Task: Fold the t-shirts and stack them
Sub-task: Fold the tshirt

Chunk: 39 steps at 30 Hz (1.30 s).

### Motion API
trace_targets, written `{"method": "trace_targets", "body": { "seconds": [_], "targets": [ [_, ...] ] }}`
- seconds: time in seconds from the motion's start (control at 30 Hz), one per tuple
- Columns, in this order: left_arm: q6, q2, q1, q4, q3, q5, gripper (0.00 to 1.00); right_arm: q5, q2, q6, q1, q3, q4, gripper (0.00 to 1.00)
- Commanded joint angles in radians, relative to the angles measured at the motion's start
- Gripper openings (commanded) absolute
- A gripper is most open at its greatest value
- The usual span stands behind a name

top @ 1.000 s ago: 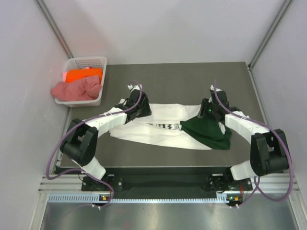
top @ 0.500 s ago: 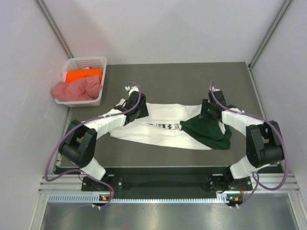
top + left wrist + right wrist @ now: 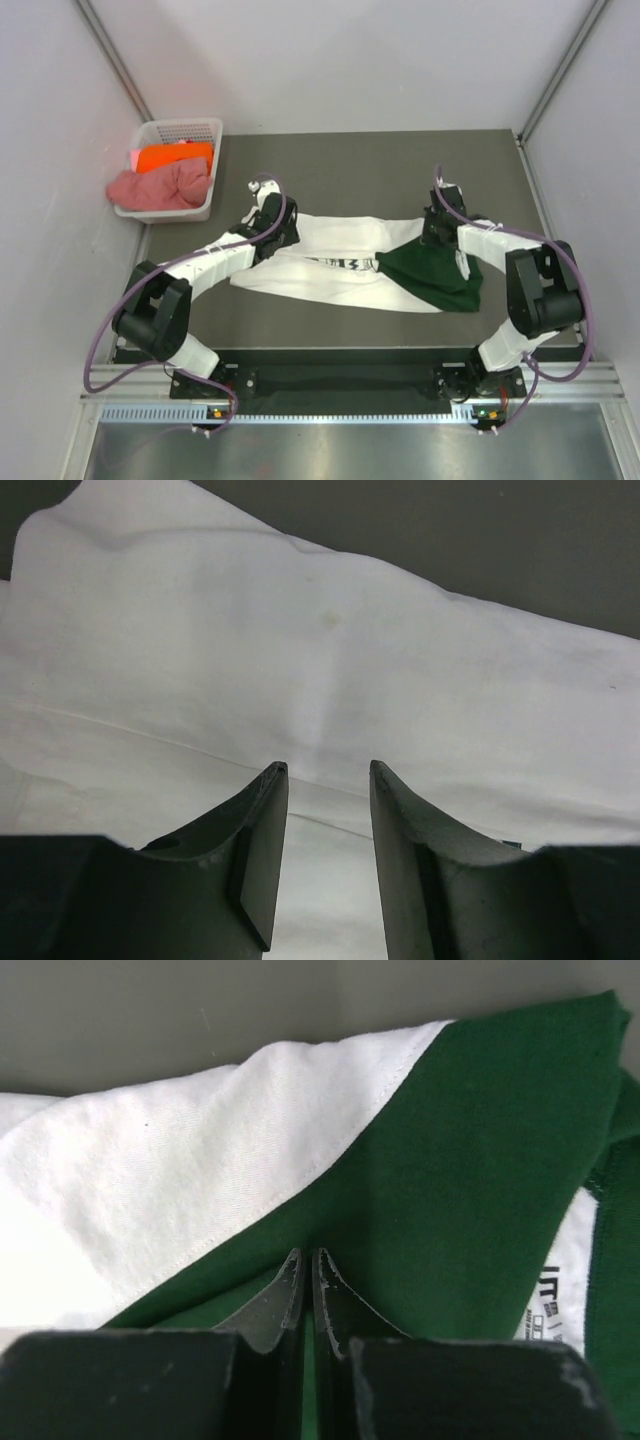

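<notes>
The white cloth t-shirt with dark green sleeves and black print point(image 3: 330, 283) lies spread across the middle of the dark grey table point(image 3: 370, 165), with green cloth bunched at its 3 o'clock end. The left gripper point(image 3: 325, 770) is at the shirt's 10 o'clock corner, fingers apart over white cloth — the right gripper point(image 3: 307, 1255), at its 2 o'clock edge, is pinched together on green fabric. At the table's 10 o'clock, a white plastic lattice basket point(image 3: 190, 128) holds a bright orange shirt point(image 3: 172, 157) and a dusty pink shirt point(image 3: 160, 187).

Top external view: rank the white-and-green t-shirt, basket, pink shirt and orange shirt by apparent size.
1. white-and-green t-shirt
2. basket
3. pink shirt
4. orange shirt, partly hidden, so only its visible part ranks smallest
</notes>
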Motion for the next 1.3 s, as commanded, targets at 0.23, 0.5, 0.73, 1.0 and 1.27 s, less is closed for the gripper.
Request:
{"method": "trace_targets", "body": {
  "seconds": [0.23, 0.5, 0.73, 1.0, 1.27],
  "targets": [
    [0.044, -0.094, 0.005, -0.032, 0.012, -0.039, 0.42, 0.084, -0.309, 0.014, 0.124, -0.088, -0.082, 0.0],
    [0.049, -0.126, 0.003, -0.043, 0.006, -0.015, 0.41, 0.015, -0.482, 0.101, 0.242, -0.182, -0.136, 0.0],
    [0.035, -0.142, -0.001, -0.034, -0.009, 0.024, 0.38, -0.071, -0.57, 0.256, 0.356, -0.252, -0.15, 0.08],
    [0.041, -0.136, -0.023, -0.017, -0.011, 0.067, 0.38, -0.2, -0.663, 0.414, 0.472, -0.285, -0.116, 0.55],
    [0.029, -0.136, -0.092, 0.023, -0.001, 0.131, 0.41, 0.082, -0.728, 0.301, 0.405, -0.13, -0.346, 0.67]
  ]
}}
